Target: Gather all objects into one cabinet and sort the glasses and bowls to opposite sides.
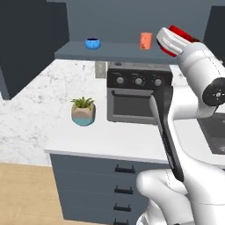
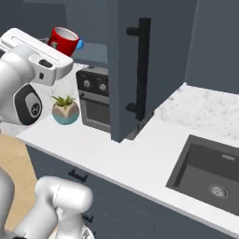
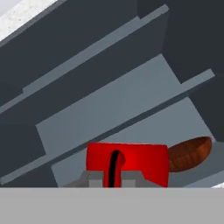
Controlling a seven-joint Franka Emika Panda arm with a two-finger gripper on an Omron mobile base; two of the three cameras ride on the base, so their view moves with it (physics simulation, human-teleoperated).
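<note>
Starting at the left of the left base view, we see the blue bowl [image 1: 92, 43] sitting on the bottom shelf of the cabinet [image 1: 110, 52], and the orange cup [image 1: 146, 40] standing further right on the same shelf, well apart from it. Right of that, we have the red cup [image 1: 179, 32] up at shelf height, our gripper [image 3: 114, 177] clenched on its handle (one finger sits on each side of it in the hand view). Past the cup in that view, the reddish-brown bowl [image 3: 189, 154] lies on a shelf, just beside the cup's right edge.

We judge the step in hand to be carrying the red cup into the cabinet. Next we should set it down upright beside the orange cup, away from the bowls' side, then let go. The potted plant [image 1: 83, 110] on the counter [image 1: 110, 140] stays where it is.
</note>
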